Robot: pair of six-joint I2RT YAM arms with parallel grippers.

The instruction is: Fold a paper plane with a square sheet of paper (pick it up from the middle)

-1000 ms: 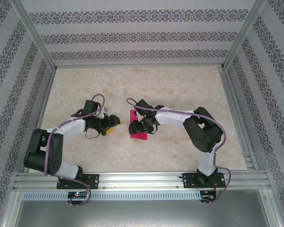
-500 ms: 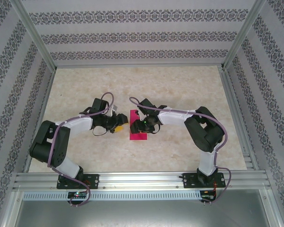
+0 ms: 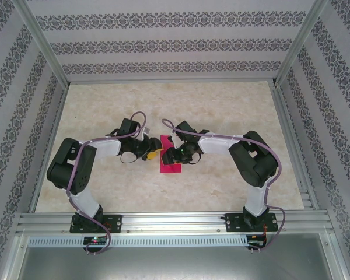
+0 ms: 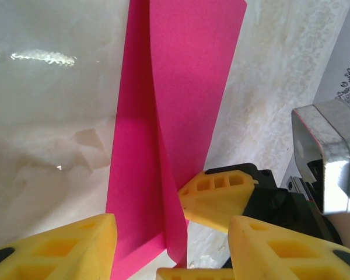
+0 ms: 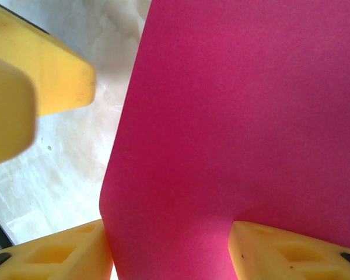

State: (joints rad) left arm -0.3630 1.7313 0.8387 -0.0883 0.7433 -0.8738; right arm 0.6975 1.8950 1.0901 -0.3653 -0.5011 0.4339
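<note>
While the fold looks only half made, the square sheet of paper (image 3: 172, 167) lies mid-table (image 3: 233, 111) as a narrow magenta strip, one flap standing along its crease. Your left gripper (image 4: 169, 233) is still coming in from its left and your right gripper (image 5: 169, 242) is at it, both spread, pinching nothing. Next, I judge, you press that flap flat without shifting the sheet.

Patterned walls (image 3: 163, 46), pale marbled tabletop (image 3: 163, 105), aluminium frame (image 3: 175, 220).
</note>
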